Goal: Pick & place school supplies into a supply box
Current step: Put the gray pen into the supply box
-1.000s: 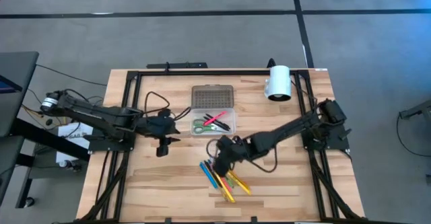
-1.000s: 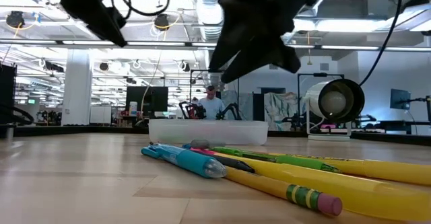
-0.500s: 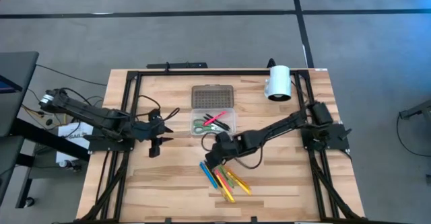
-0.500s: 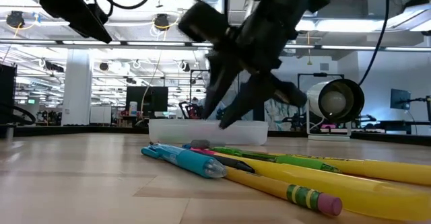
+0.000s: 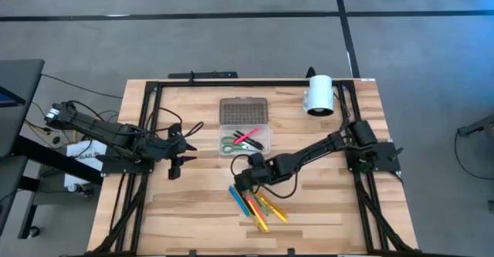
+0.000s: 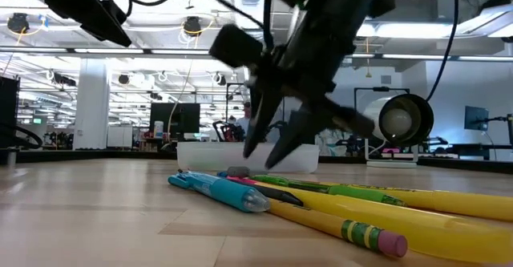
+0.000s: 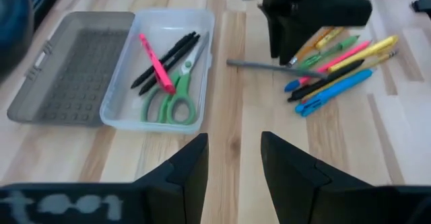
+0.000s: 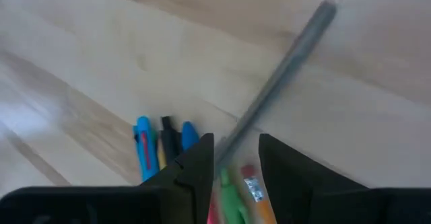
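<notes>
I work over a pale wooden table (image 5: 193, 211) with a black frame around it. On its boards lie the clear supply box (image 5: 245, 140) with its dotted lid (image 5: 244, 109) folded open, a white cylinder (image 5: 319, 95) toward the far right corner, and a loose heap of pens and pencils (image 5: 257, 204), a grey pen (image 7: 269, 65) just beside them.

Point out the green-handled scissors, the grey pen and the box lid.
green-handled scissors (image 7: 166, 104): left wrist view, on the handle loops.
grey pen (image 8: 283, 69): right wrist view, mid-barrel.
box lid (image 5: 244, 109): high view, centre of the dotted panel.
</notes>
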You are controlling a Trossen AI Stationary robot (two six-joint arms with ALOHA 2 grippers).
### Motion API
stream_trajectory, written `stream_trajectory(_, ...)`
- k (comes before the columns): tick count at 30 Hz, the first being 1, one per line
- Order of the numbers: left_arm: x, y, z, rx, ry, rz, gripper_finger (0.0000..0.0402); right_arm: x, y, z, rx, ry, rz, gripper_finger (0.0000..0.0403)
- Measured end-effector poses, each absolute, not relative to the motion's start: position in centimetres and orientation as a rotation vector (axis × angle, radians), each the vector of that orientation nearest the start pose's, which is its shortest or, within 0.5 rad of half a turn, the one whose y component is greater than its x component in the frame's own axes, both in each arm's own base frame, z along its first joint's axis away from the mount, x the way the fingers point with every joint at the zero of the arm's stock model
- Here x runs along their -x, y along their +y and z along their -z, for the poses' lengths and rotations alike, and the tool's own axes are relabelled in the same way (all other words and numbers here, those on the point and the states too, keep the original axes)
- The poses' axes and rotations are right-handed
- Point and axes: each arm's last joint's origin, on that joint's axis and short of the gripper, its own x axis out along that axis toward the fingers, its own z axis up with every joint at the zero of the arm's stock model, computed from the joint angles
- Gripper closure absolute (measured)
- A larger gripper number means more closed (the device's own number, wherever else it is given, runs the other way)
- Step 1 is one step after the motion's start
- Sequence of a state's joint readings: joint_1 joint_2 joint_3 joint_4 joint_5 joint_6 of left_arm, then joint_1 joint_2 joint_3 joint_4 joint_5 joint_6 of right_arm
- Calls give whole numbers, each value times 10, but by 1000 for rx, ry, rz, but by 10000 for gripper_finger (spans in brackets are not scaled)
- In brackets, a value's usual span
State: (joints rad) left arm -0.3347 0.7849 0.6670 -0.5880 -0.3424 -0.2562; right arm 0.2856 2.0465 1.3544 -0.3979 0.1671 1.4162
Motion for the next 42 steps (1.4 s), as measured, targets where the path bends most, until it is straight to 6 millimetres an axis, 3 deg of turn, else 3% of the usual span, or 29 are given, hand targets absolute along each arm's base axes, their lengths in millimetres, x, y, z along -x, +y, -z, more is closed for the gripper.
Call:
stream_trajectory(5,-150,-42,-259,11,657,-95,275,-404,114,-131,-1093,900,637,291)
stream_trajectory(20,-150,-42,-259,3,662,-94,275,-397,112,-126,-1062,979,688,294)
stream_trajectory(31,-150,-42,-259,3,661,-96,275,-395,112,-124,-1010,1023,664,392)
stream_trajectory(38,-150,-42,-259,3,661,-96,275,-395,112,-123,-1001,1017,664,372)
stream_trajectory(42,-150,-42,-259,2,659,-102,275,-396,113,-123,-984,1013,646,388)
